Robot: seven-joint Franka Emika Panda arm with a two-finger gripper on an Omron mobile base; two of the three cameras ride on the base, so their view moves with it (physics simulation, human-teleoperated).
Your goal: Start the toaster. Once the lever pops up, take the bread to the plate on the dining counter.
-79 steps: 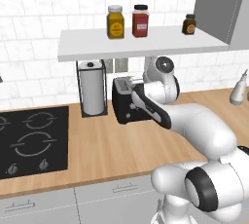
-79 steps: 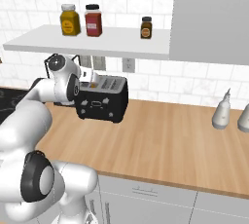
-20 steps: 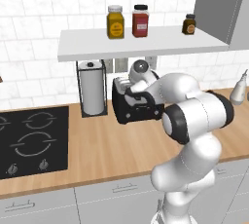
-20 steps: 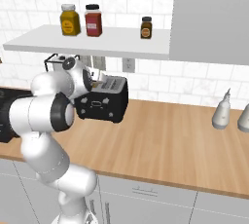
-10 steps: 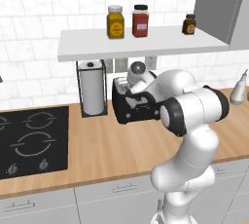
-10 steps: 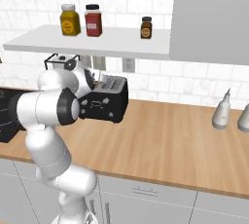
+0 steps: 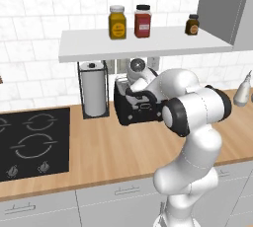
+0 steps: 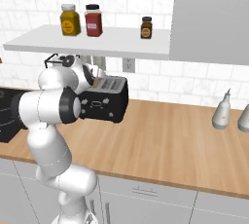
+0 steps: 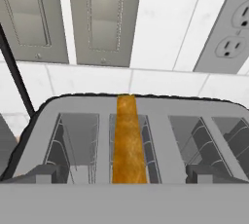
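The black toaster (image 7: 140, 111) (image 8: 104, 103) stands on the wood worktop against the tiled wall, under the shelf. In the hand view I look down at an angle into the toaster's top (image 9: 165, 116). The bread (image 9: 127, 140) stands on edge in the second slot from the left and shows its orange-brown crust. My gripper (image 9: 125, 174) hangs open just above the toaster, one dark fingertip on each side of the bread slot, holding nothing. In both base views the white arm curls over the toaster and hides the fingers. The plate and the dining counter are out of view.
A paper towel holder (image 7: 94, 89) stands just left of the toaster, and the black hob (image 7: 32, 142) lies further left. The shelf (image 8: 92, 43) with jars hangs low overhead. Two bottles (image 8: 221, 111) stand far right. A wall socket (image 9: 236, 28) sits behind the toaster.
Over four seconds the arm has folded up and swung its hand over the toaster's top. In the last second the hand has only shifted slightly; the jaws stay wide.
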